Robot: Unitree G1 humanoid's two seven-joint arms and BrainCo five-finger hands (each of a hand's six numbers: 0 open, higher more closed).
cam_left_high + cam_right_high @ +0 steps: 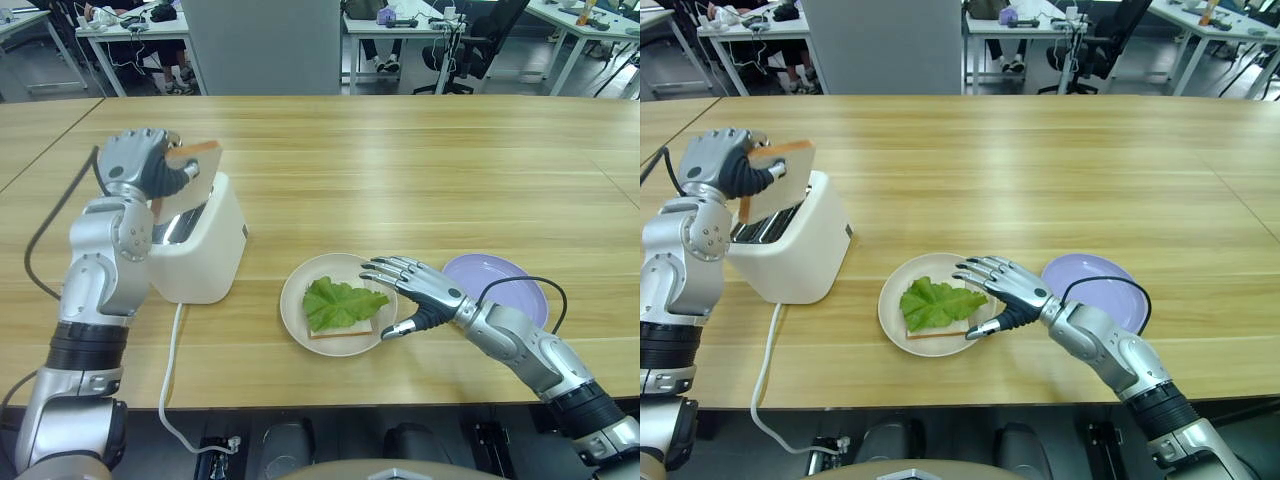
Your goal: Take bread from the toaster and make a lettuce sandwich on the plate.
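Note:
A white toaster (205, 248) stands on the table at the left. My left hand (140, 162) is shut on a slice of bread (776, 182) held just above the toaster's slots, its lower edge still at the slot. On the cream plate (298, 280) lies another bread slice (340, 330) with a green lettuce leaf (338, 302) on top. My right hand (415, 290) hovers open over the plate's right rim, fingers spread beside the lettuce.
A lilac plate (505, 280) sits right of the cream plate, partly behind my right forearm. The toaster's white cord (170, 370) runs off the table's front edge. Desks and chairs stand in the room behind.

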